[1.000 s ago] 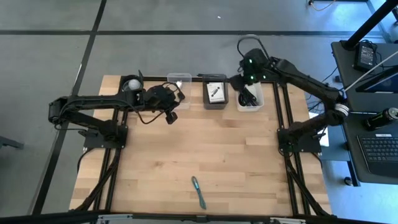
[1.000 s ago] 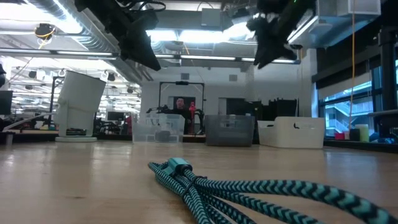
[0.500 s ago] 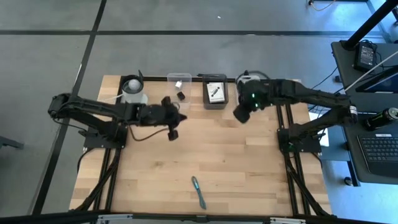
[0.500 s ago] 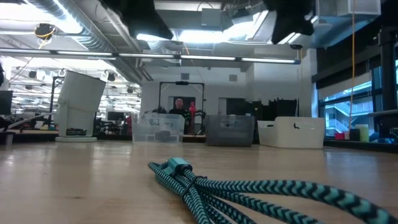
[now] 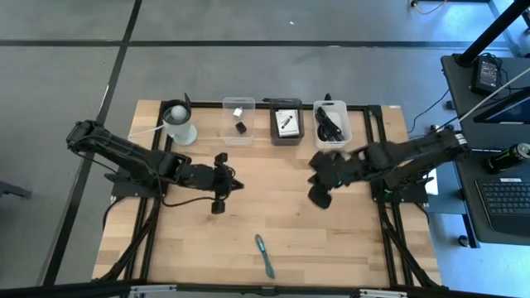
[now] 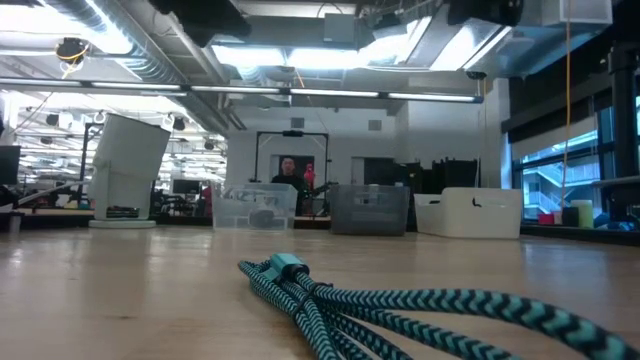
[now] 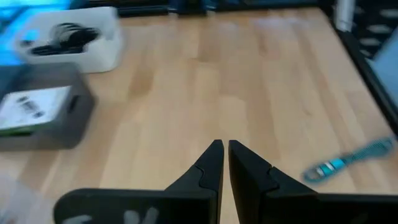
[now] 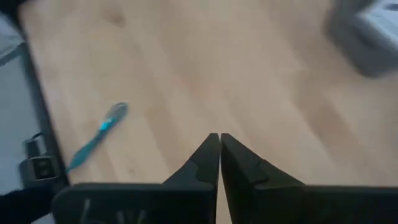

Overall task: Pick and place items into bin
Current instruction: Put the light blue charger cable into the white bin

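- The one item I see left out on the table is the teal braided cable (image 5: 264, 255), lying near the front edge in the high view, a slim bundle with a woven teal-and-black sheath and a squarish teal plug end; in the low view (image 6: 400, 305) its strands lie flat on the wood.
- My left claw (image 5: 219, 204) hangs over the middle of the table, left of centre, well apart from the cable; in its wrist view the two dark fingers (image 7: 209, 168) stand almost together with only a thin slit between, and they hold nothing.
- My right claw (image 5: 320, 195) hangs right of centre, also well apart from the cable; its fingers (image 8: 208, 158) are pressed shut and empty.
- Along the far edge sit three bins in a row: a clear bin (image 5: 225, 106) with small dark and white bits, a grey bin (image 5: 276, 131) with a white card, and a white bin (image 5: 346, 124) with a black coiled cable (image 5: 329, 126).
- A white round cup (image 5: 179, 122) stands left of the clear bin.
- The table (image 5: 290, 223) is pale jointed wood planks with a black frame; bare wood lies open all around the teal cable and between the two claws.
- Beyond the far edge, the low view shows a bright hall with ceiling lights and a person far off.
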Robot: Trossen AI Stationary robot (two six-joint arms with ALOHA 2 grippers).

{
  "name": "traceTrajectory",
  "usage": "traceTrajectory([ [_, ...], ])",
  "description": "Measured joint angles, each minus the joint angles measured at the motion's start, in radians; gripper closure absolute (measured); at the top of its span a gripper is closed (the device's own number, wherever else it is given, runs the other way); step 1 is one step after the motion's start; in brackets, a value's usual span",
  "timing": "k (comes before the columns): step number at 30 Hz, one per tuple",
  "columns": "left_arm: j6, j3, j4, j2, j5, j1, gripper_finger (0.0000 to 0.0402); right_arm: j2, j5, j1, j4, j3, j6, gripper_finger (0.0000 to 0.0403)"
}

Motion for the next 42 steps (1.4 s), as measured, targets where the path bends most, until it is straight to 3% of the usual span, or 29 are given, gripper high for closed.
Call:
traceTrajectory([
  [6,0.132,-0.058,0.08,-0.017,0.066,-0.041,0.0398,0.136,-0.015,0.083,0.261,0.0,0.001,0.0387],
  [9,0.159,-0.162,0.21,-0.079,0.081,-0.038,0.0399,0.201,-0.036,0.107,0.402,0.0,0.015,0.0397],
  [14,0.15,-0.405,0.375,-0.292,0.083,0.0,0.0399,0.289,-0.037,0.113,0.542,0.0,0.156,0.0398],
  [19,0.157,-0.619,0.503,-0.56,0.161,0.061,0.04,0.365,-0.035,0.108,0.508,0.044,0.322,0.0401],
  [26,0.121,-0.844,0.636,-0.88,0.31,0.167,0.04,0.528,-0.035,0.109,0.273,0.286,0.428,0.0402],
  [33,0.149,-0.886,0.546,-1.02,0.404,0.261,0.0399,0.666,-0.04,0.121,0.064,0.499,0.538,0.0402],
  [42,0.208,-0.886,0.431,-1.092,0.488,0.381,0.0399,0.765,-0.069,0.145,0.075,0.518,0.669,0.0383],
])
